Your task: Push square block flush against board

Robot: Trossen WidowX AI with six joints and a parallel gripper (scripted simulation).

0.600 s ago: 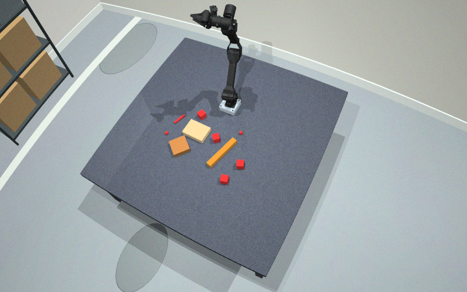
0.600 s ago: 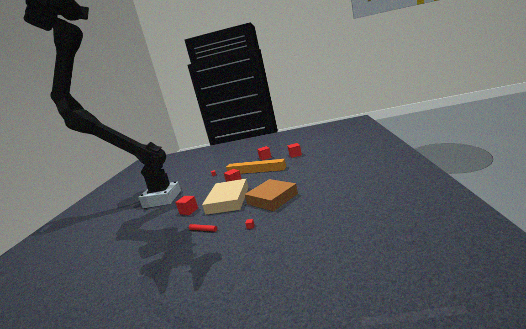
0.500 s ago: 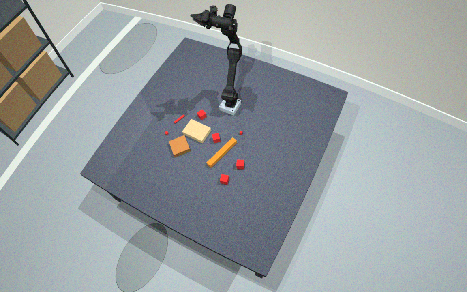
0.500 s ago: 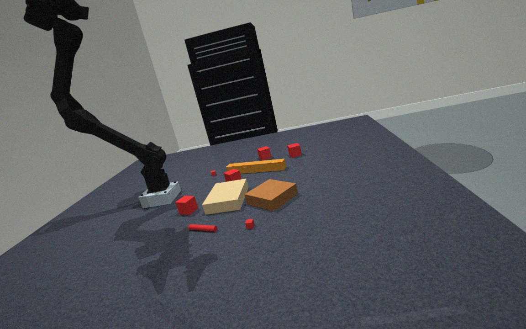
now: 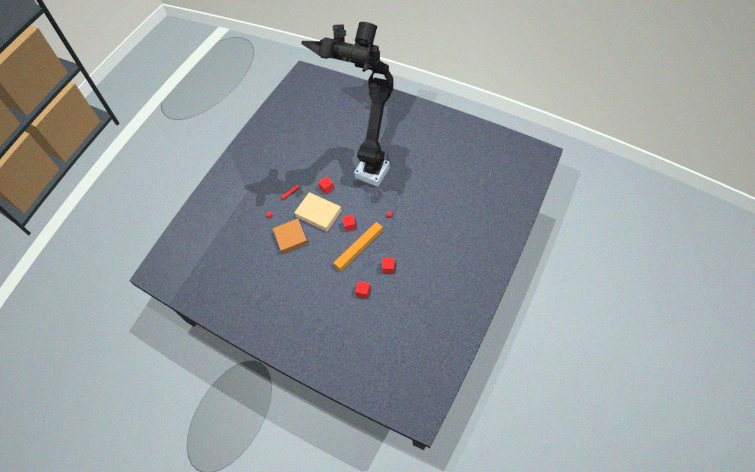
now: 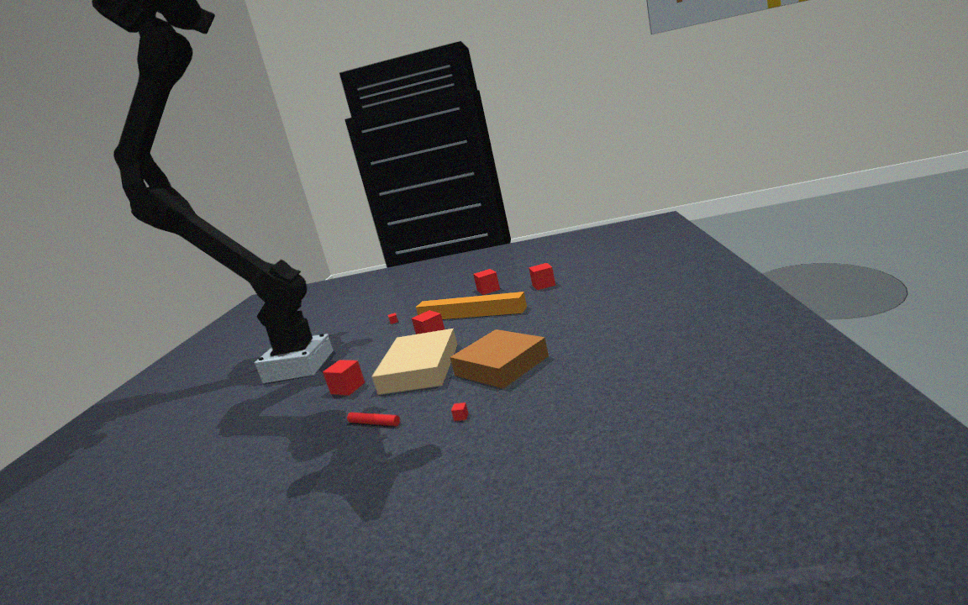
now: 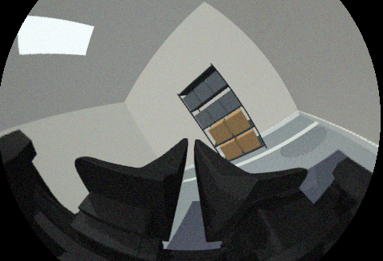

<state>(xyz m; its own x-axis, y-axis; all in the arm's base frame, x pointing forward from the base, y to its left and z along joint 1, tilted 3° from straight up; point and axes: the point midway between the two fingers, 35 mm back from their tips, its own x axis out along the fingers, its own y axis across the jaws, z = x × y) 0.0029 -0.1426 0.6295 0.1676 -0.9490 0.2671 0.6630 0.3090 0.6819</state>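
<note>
Square block (image 5: 290, 235), dark orange, left of centre on the surface (image 5: 456, 193), one corner nearly touching the pale tan block (image 5: 317, 211) just beyond it. Board (image 5: 358, 246), long and orange, lies diagonally to the right, well apart from the square block. Red cubes (image 5: 362, 288) scattered around. Gripper (image 5: 312, 44) high above the far edge, fingers closed on nothing.

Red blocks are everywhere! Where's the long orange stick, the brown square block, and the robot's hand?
long orange stick (image 5: 358, 246), top view, middle of its top face
brown square block (image 5: 290, 235), top view, centre of its top face
hand (image 7: 191, 149), wrist view, between its shut fingertips
</note>
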